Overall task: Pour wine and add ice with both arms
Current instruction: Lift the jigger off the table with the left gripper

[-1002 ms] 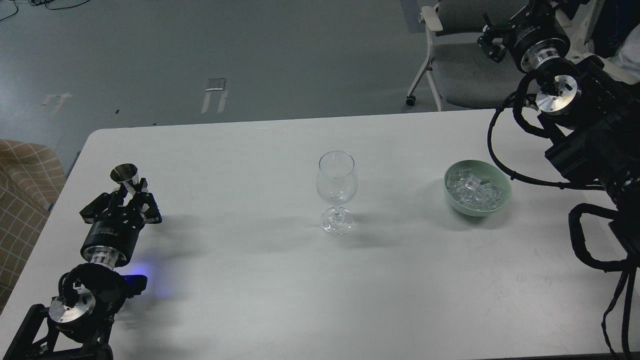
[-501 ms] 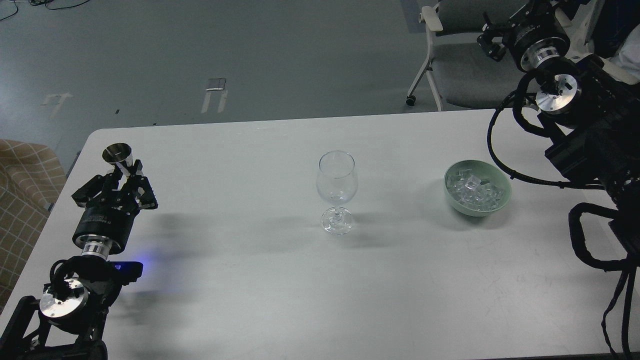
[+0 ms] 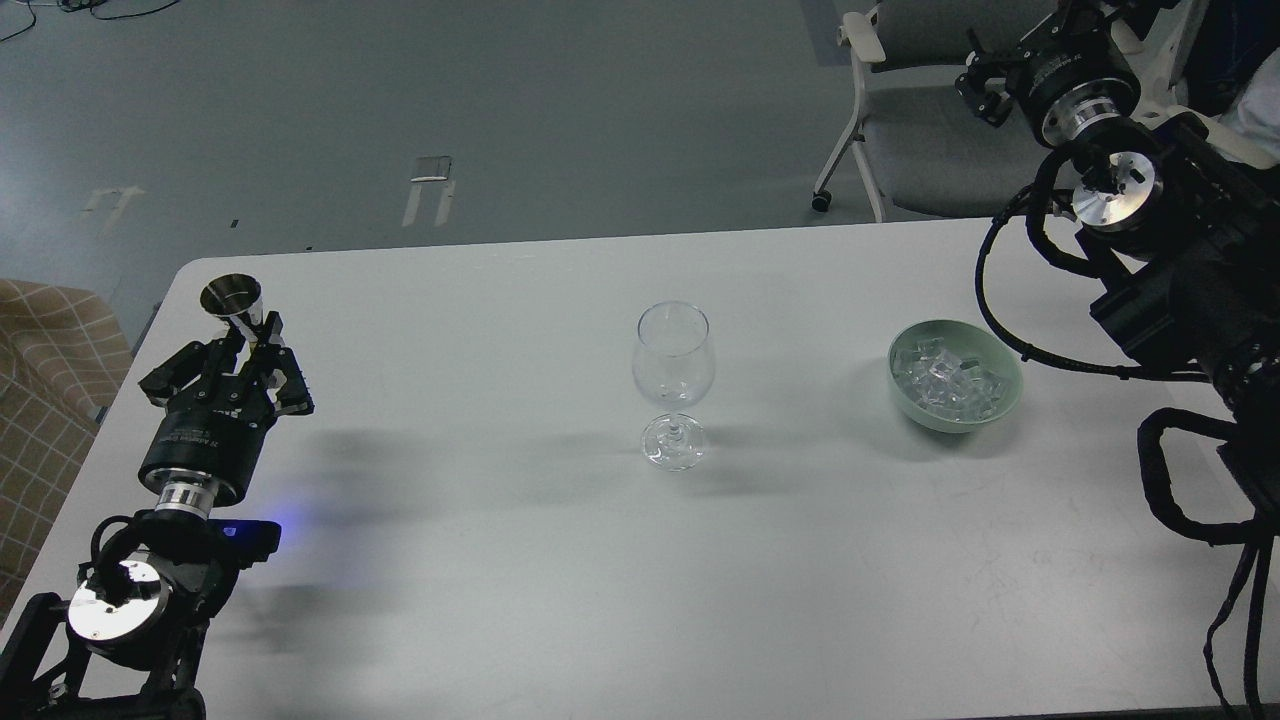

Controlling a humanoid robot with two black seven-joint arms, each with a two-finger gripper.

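By the left edge of the white bench (image 3: 480, 600), the left gripper (image 3: 245, 345) has its jaws closed on the stem of a small steel measuring cup (image 3: 233, 300), held upright with its mouth up; any wine in it cannot be made out. An empty wine glass (image 3: 674, 385) stands at the middle of the bench, and toward the right edge a green bowl (image 3: 985, 412) holds the ice (image 3: 945, 380). Beyond the far right corner, over a chair (image 3: 900, 120), the right gripper (image 3: 985, 75) is too dark and partly cut off to tell how its jaws stand.
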